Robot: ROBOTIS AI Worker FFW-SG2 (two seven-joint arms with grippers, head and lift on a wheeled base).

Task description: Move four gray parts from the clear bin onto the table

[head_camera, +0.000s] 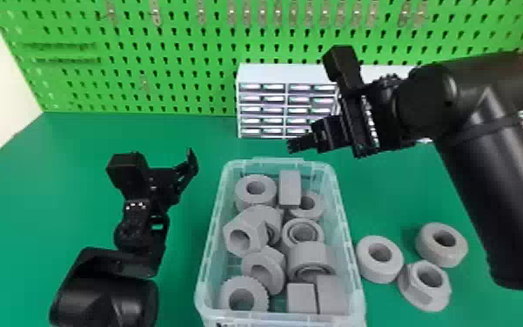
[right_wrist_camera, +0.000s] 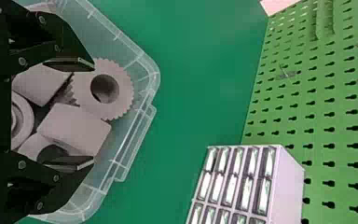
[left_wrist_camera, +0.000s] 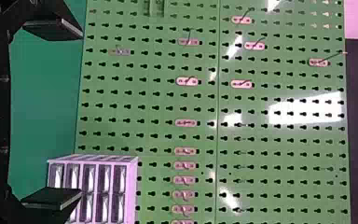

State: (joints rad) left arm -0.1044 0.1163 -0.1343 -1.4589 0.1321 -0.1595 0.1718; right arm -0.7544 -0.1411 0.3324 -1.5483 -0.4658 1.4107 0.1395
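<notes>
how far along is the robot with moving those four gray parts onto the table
Three gray parts sit on the table beside the clear bin, so three look done. Nothing is in hand: the right gripper and left gripper are open and empty. One more from the bin seems left.

A workshop, by its green pegboard (head_camera: 177, 78) and small-drawer cabinet (head_camera: 264, 74).

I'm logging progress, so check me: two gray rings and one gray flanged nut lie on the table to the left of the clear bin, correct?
Wrong side: the head view shows them to the right of the clear bin. Otherwise yes, two gray rings and one gray flanged nut lie on the table.
</notes>
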